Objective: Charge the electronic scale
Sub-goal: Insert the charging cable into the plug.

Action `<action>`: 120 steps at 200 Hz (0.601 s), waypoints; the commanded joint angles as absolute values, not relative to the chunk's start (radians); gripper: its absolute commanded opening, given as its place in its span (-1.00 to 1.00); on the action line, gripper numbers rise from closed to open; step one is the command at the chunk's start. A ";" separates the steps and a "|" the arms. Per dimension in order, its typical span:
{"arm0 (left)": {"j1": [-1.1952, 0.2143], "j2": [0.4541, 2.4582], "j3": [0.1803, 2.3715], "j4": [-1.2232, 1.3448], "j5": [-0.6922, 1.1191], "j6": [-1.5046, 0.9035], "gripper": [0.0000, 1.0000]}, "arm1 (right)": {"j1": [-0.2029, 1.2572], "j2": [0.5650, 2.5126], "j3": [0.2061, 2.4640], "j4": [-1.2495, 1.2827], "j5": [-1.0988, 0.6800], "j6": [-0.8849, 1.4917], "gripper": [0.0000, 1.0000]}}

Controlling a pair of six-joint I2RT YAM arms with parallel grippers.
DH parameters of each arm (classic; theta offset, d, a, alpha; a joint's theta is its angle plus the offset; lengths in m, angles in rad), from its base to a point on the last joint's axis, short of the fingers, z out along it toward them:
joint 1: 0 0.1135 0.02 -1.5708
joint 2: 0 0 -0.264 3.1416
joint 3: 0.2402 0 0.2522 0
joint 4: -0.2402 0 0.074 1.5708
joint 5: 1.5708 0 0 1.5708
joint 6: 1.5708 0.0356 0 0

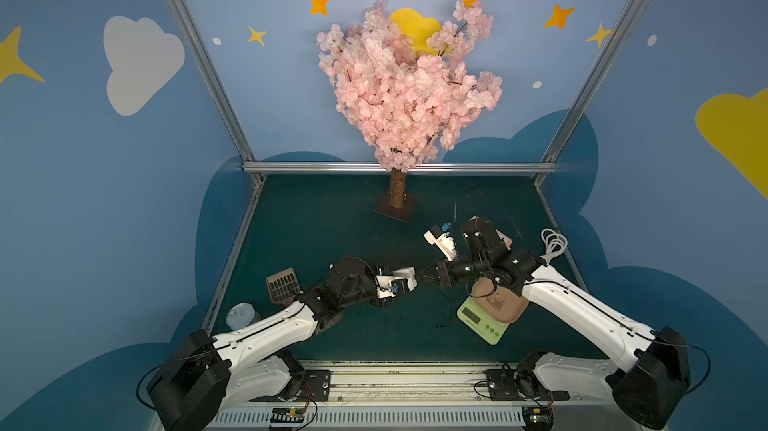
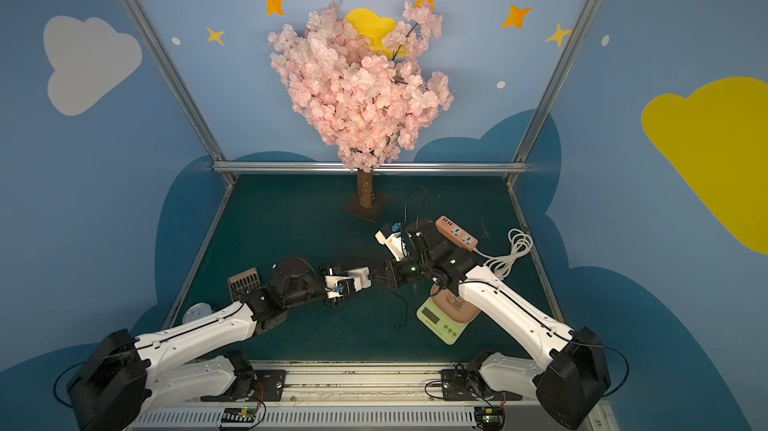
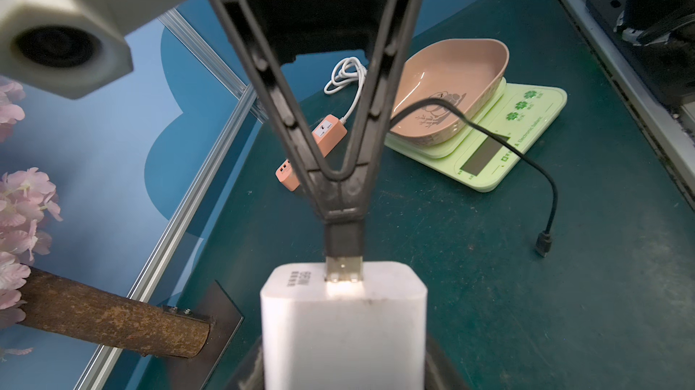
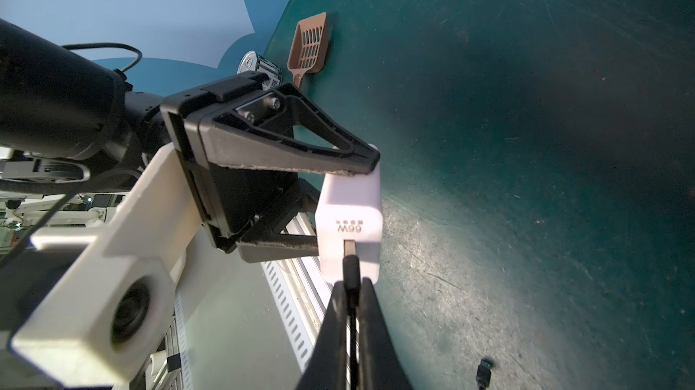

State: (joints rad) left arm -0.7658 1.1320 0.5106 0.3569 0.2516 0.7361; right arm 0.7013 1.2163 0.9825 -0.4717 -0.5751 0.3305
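We reach both arms inward, tips meeting above the table. Our left gripper [image 4: 346,204] clamps one white charger [image 3: 344,324], jaws half apart. Our right gripper [image 3: 344,215], pinched tight, holds one black USB plug [image 3: 344,236] at the charger's port. One electronic scale [image 1: 482,323] sits below, near the right gripper.

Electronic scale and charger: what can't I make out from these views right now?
- electronic scale charging port: in no view; the right arm covers its far side in both top views.
- white charger prong end: left wrist view, past the bottom edge; right wrist view, inside jaws of the left gripper.
- black cable free-end plug type: too small in both wrist views.
- power strip: partly behind the right gripper, left wrist view.
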 commanded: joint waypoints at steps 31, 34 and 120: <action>-0.785 1.136 0.539 0.490 0.293 0.705 -0.55 | 0.718 1.262 0.960 -0.416 -0.572 0.340 -1.00; -0.786 1.137 0.540 0.490 0.294 0.705 -0.55 | 0.718 1.265 0.961 -0.414 -0.571 0.340 -1.00; -0.787 1.208 0.508 0.548 0.206 0.695 -0.55 | 0.721 1.277 0.989 -0.447 -0.552 0.307 -0.32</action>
